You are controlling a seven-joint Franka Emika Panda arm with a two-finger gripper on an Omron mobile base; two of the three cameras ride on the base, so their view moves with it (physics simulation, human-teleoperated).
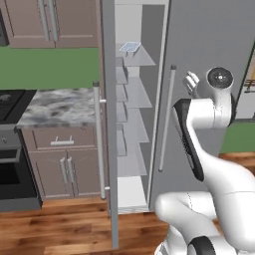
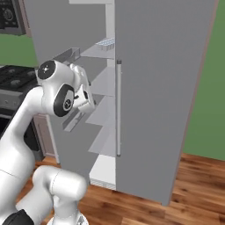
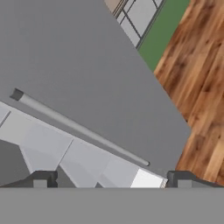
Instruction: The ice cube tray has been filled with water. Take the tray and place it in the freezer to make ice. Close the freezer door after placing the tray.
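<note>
The ice cube tray lies on an upper shelf inside the freezer; the water shows as its pale blue cells. The freezer door stands wide open, with its bar handle facing the room. My gripper is open and empty. It hangs outside the freezer at mid height, in front of the wider grey door, well below and to the right of the tray. The hand view looks across freezer shelves.
The wider door's long bar handle runs close to my hand. A marble counter with brown cabinets and a black stove stand left of the open door. Wood floor lies in front.
</note>
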